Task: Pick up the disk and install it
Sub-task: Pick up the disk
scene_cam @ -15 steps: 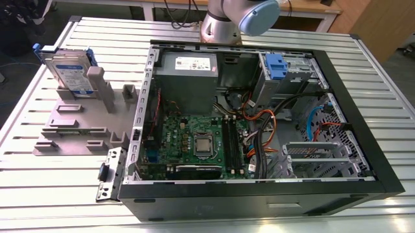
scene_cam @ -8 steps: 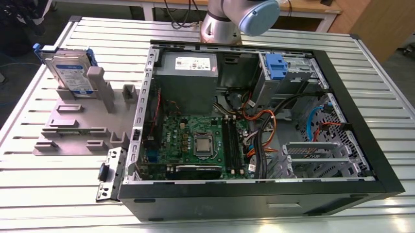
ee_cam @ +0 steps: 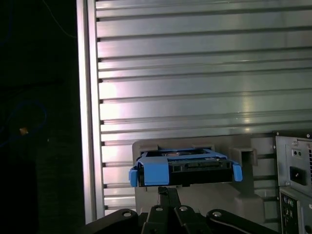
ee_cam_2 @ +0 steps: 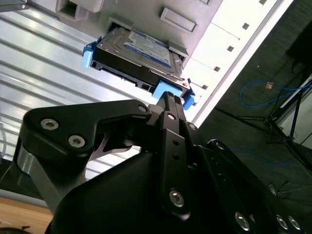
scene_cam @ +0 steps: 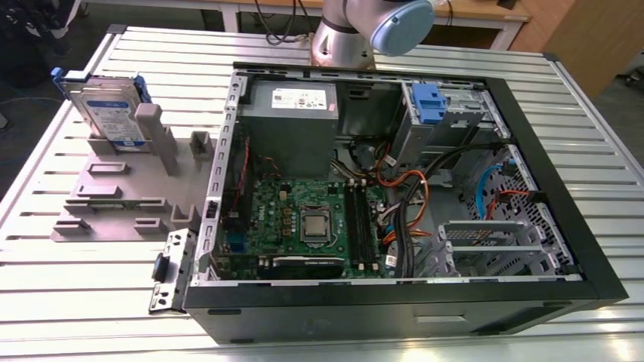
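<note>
The disk [scene_cam: 105, 111] stands on its edge in a grey holder [scene_cam: 121, 188] at the exterior view's left, on the slatted metal table. It is silver with a white-and-blue label and a blue frame. Both wrist views show the disk [ee_cam_2: 141, 48] [ee_cam: 185, 168] ahead of my gripper [ee_cam_2: 170, 97] [ee_cam: 168, 191]. The black fingers are shut together with nothing between them. Their tips stand a short way off the disk's blue frame, apart from it. A part of the arm [scene_cam: 372, 23] shows at the top of the exterior view.
An open computer case [scene_cam: 563, 226] lies at the exterior view's right, with a motherboard [scene_cam: 302, 219], a grey power supply box [scene_cam: 292, 113], loose cables and a bare blue clip [scene_cam: 427, 102] in a drive bay. The table's edge [ee_cam: 87, 122] runs beside the holder.
</note>
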`<state>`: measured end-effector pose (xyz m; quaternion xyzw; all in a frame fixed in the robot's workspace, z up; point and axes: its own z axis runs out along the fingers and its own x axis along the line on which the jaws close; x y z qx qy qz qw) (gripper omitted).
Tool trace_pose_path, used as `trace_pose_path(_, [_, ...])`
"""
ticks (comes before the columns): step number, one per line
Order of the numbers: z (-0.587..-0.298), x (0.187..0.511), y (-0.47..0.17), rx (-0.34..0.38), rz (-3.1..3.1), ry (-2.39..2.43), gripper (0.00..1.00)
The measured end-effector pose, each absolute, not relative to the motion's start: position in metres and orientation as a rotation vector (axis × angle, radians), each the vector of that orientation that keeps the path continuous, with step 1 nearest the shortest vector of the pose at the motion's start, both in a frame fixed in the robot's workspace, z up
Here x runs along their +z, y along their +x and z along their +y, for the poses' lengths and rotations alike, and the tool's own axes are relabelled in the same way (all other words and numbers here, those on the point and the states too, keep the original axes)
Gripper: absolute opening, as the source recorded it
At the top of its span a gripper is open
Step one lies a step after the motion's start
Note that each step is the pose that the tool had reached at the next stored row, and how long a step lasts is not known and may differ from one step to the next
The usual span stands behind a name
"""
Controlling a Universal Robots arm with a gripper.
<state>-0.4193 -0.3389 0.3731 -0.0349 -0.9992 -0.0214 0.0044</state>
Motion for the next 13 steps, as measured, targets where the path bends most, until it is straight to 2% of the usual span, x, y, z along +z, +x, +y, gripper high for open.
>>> trace_pose_path(13, [-0.3389,0.3726,-0.4192,-0.065,-3.121,0.209,0.11])
